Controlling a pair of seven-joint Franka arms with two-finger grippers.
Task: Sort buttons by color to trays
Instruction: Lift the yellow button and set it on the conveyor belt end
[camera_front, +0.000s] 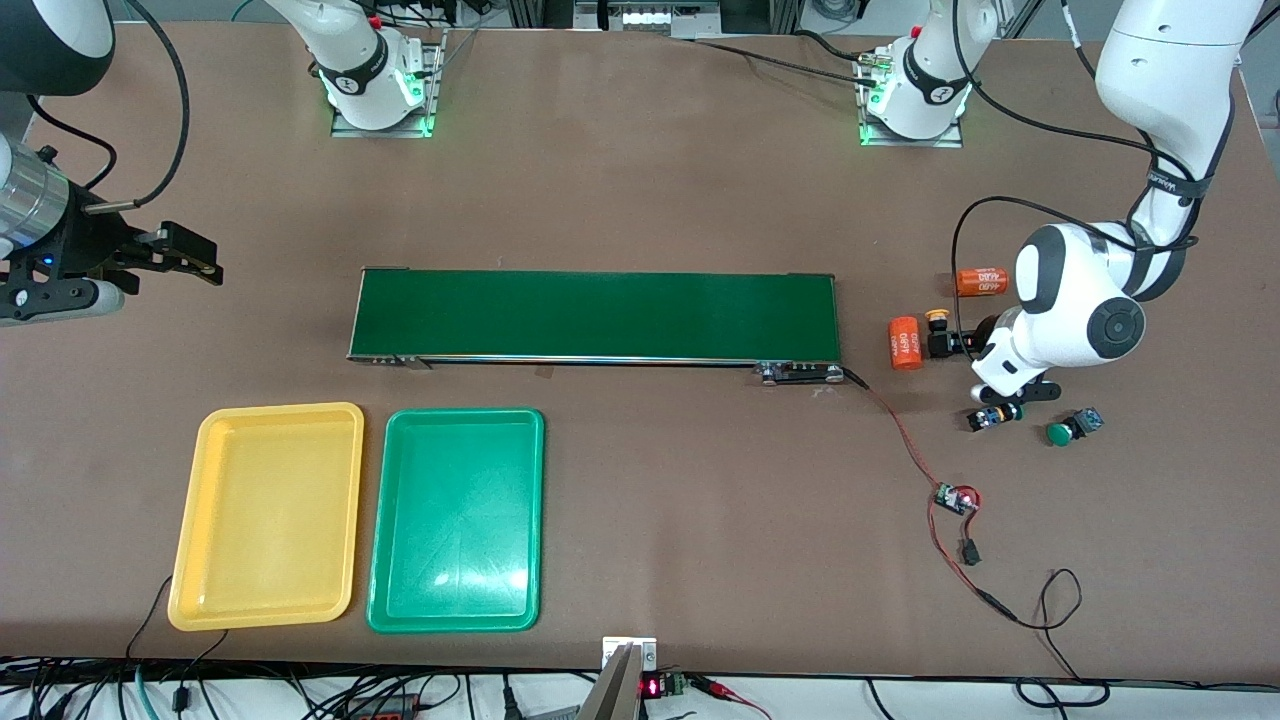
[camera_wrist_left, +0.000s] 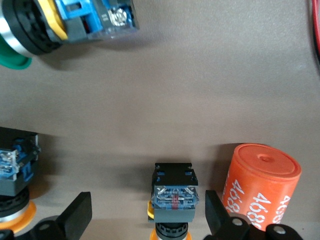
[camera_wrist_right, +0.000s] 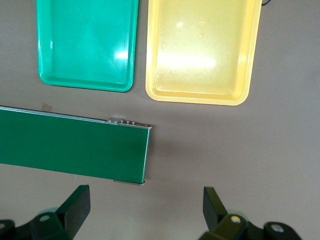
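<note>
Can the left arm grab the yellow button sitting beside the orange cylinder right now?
Probably yes. The left end effector is open, with the yellow button between its fingers, and the orange cylinder stands just outside one finger.

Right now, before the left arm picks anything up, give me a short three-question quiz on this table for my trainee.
1. True or false: a button already lies in the yellow tray or the green tray.
2. In the left wrist view, what lies between the open fingers of the left gripper? A: a yellow-capped button. B: an orange cylinder. C: a red wire.
3. The right gripper waits open over the table by the conveyor belt. Which tray lies closer to the right arm's end of the table?

Key: 1 false, both are empty. 2 A. 3 the yellow tray.
</note>
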